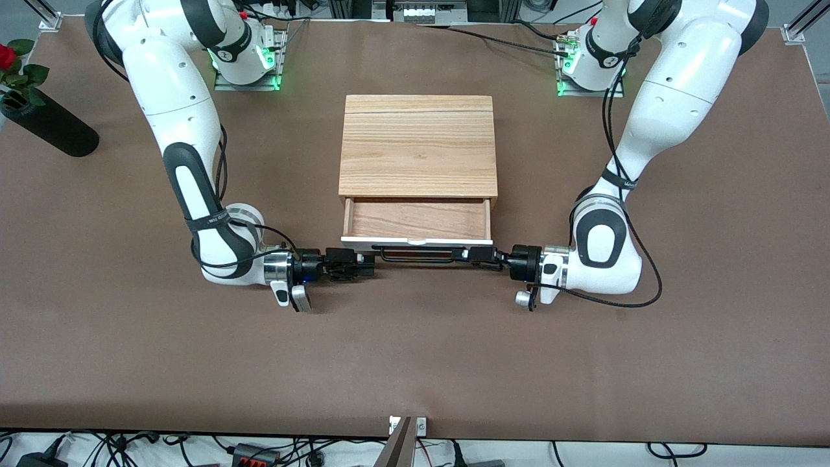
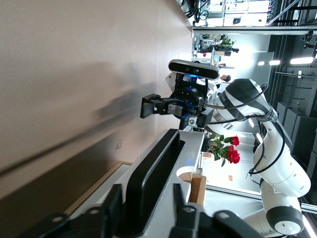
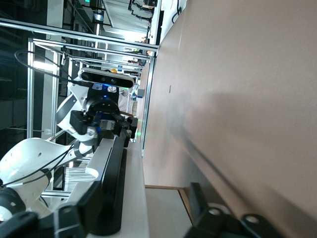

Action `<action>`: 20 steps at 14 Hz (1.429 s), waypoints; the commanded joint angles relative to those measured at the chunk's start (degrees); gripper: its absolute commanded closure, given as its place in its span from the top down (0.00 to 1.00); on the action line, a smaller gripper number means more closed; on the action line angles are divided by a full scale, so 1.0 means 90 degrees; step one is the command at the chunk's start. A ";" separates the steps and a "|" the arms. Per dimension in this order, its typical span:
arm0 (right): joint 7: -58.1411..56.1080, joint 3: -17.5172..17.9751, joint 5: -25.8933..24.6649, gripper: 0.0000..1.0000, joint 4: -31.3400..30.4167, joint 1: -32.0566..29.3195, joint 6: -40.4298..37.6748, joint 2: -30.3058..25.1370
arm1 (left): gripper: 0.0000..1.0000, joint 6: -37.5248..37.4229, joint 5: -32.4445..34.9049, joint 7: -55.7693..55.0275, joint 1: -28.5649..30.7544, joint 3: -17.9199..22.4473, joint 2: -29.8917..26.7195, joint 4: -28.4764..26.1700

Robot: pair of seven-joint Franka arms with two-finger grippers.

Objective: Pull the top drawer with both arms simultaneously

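The top drawer [image 1: 418, 220] stands partly pulled out of the light-wood cabinet [image 1: 418, 143], toward the front camera. Its white front panel [image 1: 415, 240] carries a wide black bar handle [image 1: 415, 255]. My left gripper [image 1: 462, 254] is at the handle's end toward the left arm's side. In the left wrist view the handle [image 2: 153, 168] lies between the open fingers [image 2: 111, 201], with a gap on one side. My right gripper [image 1: 371, 263] is at the handle's other end. In the right wrist view its fingers [image 3: 197, 196] are wide apart, the handle [image 3: 111, 178] lying against one of them.
A black vase [image 1: 48, 123] with a red rose [image 1: 6, 55] lies at the right arm's end of the table, near the bases. Both forearms rest low over the brown table [image 1: 415, 363] beside the drawer front.
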 commanded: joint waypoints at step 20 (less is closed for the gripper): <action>0.3186 -0.1066 -0.7851 1.00 0.0147 0.0028 -0.0679 -0.2493 | 1.00 -0.1289 0.4983 -0.1316 0.0604 0.0160 -0.1675 0.0866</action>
